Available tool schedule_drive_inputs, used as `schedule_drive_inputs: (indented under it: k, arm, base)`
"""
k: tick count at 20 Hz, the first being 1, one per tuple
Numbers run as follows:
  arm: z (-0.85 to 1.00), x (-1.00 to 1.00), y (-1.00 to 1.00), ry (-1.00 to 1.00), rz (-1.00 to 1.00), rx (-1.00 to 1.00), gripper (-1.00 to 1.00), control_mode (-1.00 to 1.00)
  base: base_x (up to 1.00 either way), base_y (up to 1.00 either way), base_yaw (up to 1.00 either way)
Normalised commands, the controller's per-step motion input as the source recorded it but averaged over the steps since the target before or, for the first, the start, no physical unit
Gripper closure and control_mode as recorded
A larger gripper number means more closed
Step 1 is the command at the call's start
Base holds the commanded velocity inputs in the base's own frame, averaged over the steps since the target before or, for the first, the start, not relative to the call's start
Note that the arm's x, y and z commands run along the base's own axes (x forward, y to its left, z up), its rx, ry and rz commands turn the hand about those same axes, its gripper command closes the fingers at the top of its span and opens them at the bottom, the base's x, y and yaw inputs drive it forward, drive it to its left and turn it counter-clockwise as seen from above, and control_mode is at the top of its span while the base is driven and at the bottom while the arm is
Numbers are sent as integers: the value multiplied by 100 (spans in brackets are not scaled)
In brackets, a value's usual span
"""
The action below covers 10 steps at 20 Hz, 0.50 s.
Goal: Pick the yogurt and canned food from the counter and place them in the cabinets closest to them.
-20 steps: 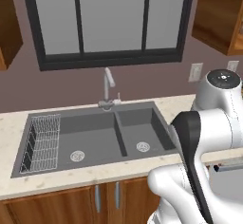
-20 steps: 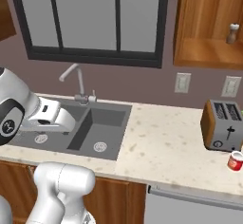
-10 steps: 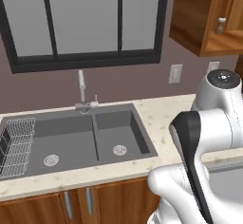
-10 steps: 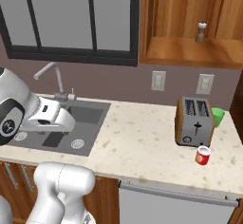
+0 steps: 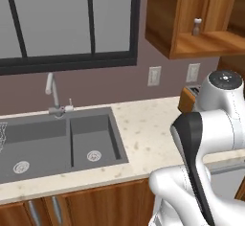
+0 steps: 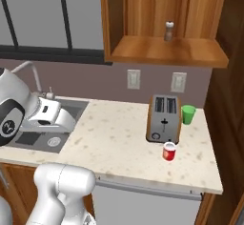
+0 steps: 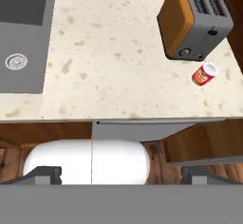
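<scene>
Sink [image 6: 45, 140]: left end of the counter, well to the left of the toaster; the arm's hand hangs in front of it and to its right.
End effector [image 7: 121, 175]: two dark fingertips at the lower edge of the hand view, set far apart with nothing between them, so the jaws stand wide and empty; it hangs off the counter's front edge, well left of the toaster.
Counter [image 6: 114, 143]: beige speckled top running from the sink to the toaster; bare stretch between them.
Toaster [image 6: 163, 118]: landmark, upright near the back wall at the counter's right end.
Yogurt [image 6: 168, 151]: red cup, white rim, standing upright just in front of the toaster, toward its right corner, apart from it; in the hand view at [image 7: 204, 74].
Green cup [image 6: 188, 114]: just right of the toaster, behind the yogurt.
Cabinets [image 6: 167, 52]: open wooden shelf directly above the toaster, a pepper shaker [image 6: 168, 31] on it.
Canned food: not located.
Bearing for the coming move: the yogurt lies far right and forward of the end effector, across the bare counter; its long axis is vertical, so a level side approach from the left or front seems fit, the toaster blocking the rear.
</scene>
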Motion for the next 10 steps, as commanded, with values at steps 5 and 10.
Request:
schedule_drive_inputs:
  k: [5, 10]
  arm:
    - [0, 0, 0, 0, 0, 0, -100, 100]
    - [0, 0, 0, 0, 0, 0, -100, 100]
  base:
    - [0, -57, -2]
    - [-1, -48, -1]
